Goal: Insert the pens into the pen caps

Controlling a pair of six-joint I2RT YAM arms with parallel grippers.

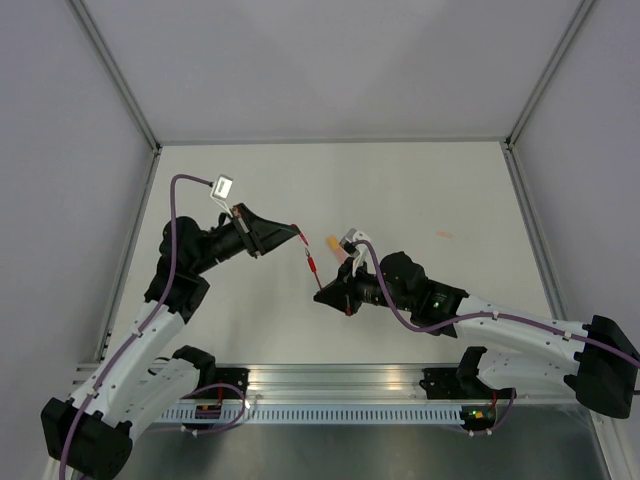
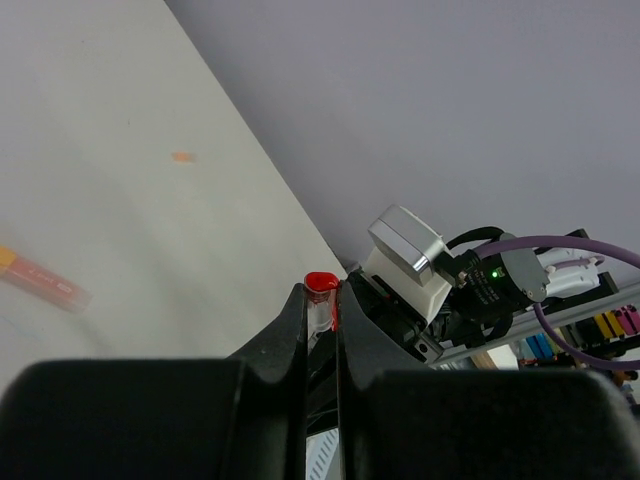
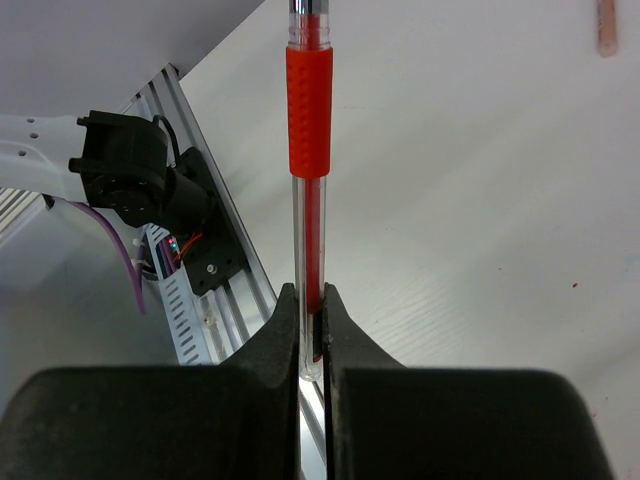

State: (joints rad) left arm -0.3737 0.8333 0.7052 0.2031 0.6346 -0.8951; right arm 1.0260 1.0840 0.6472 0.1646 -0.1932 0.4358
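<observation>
Over the middle of the table (image 1: pixel 400 180), the left gripper (image 1: pixel 296 232) comes in from the left, pinching a cap (image 2: pixel 320 290). The right gripper (image 1: pixel 322 296), just right and nearer, grips a pen (image 1: pixel 310 265) aimed at it. A loose pen (image 1: pixel 333 243) lies just behind, and a loose cap (image 1: pixel 443 236) farther right.

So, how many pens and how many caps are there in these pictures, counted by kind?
Pens: 2 (red pen, held; orange pen, lying loose)
Caps: 2 (red cap, held; orange cap, lying loose)
Total: 4
</observation>
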